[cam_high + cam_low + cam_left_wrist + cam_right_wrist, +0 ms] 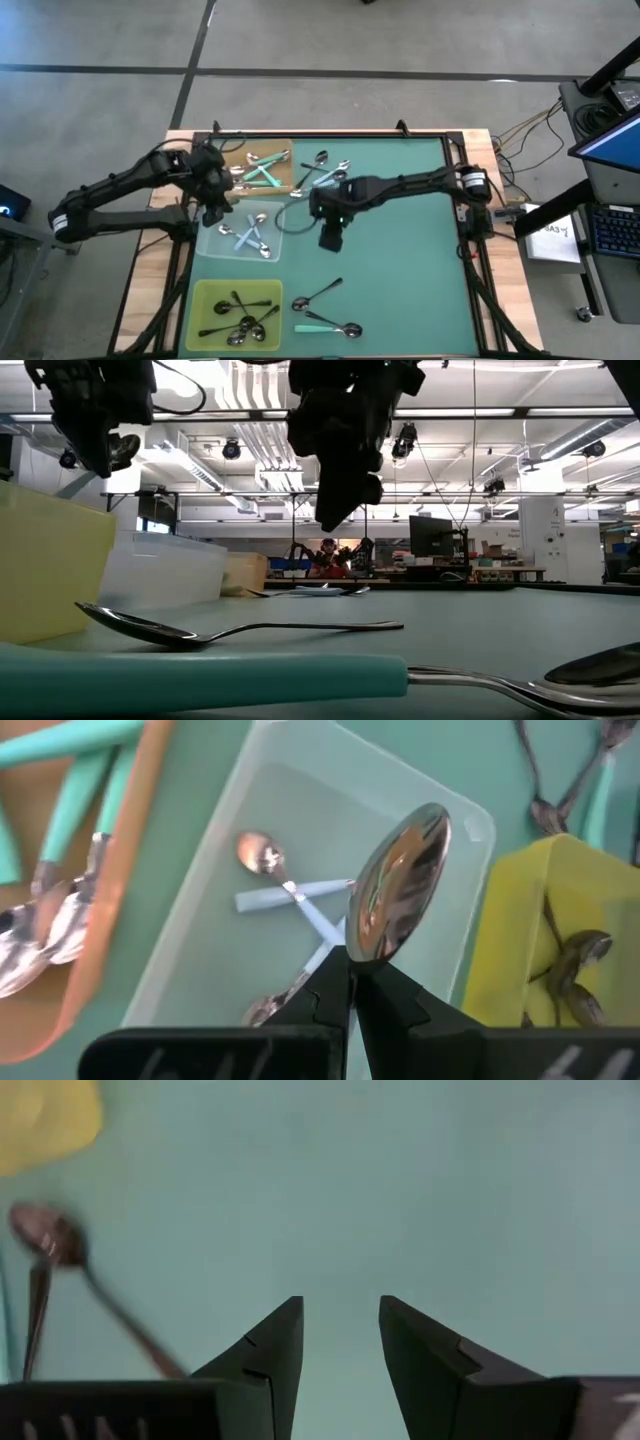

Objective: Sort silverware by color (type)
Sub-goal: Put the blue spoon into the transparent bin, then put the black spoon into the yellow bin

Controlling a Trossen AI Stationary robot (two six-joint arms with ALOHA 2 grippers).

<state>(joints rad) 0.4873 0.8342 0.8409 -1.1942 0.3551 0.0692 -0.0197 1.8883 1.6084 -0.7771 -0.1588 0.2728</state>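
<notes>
- Table (400,250): green mat inside a black frame. 3 trays down the left side, open mat in the middle and on the right.
- Yellow tray (205,300), near edge: black-handled spoons (240,318) piled inside.
- Clear tray (212,243), middle: 3 pale blue spoons (250,238) lying crossed.
- Brown tray (285,182), far edge: mint-teal spoons (262,170).
- Left gripper (350,965): above the clear tray's far-left part, fingers clamped shut on a spoon (398,885) near its neck, bowl sticking out ahead. Handle is hidden, colour can't be told.
- Step in hand, my read: carrying that spoon to a tray. Clear tray is directly under it, so likely a pale blue one. Next move calls for releasing from above the tray, clear of the 3 already there.
- Right gripper (340,1345): mid-table, hanging over bare mat, fingers apart with nothing between them. Black-handled spoon (60,1250) just off to one side.
- Still loose: 1 black spoon (318,295) and 1 mint-teal spoon (330,325) near the front edge, a few more (325,165) by the brown tray at the far side.
- Room: plenty of open mat on the right. Tight spot is between the brown and clear trays, where the left gripper sits.
</notes>
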